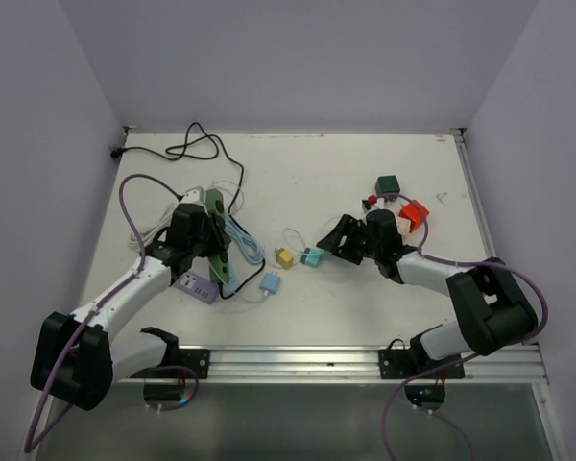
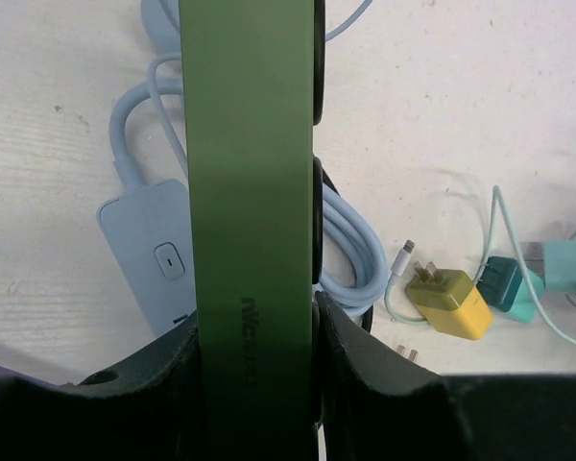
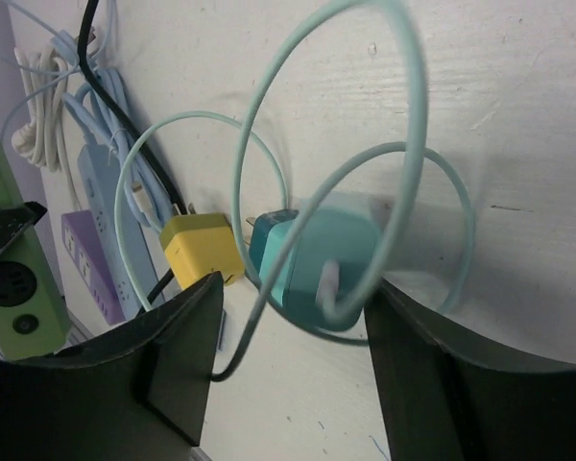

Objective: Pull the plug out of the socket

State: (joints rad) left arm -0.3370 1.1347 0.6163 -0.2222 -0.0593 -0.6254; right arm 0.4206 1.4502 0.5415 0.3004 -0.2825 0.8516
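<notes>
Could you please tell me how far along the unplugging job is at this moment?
Done, apparently: the teal plug lies on the table, apart from the socket, whose visible outlets look empty, though some are hidden. In hand: the left gripper clamps the socket; the right gripper is open at the teal plug. Left: probably only letting go and backing off.

Long dark green socket (image 2: pixel 250 192), standing on edge, row of round outlets facing right.
</notes>
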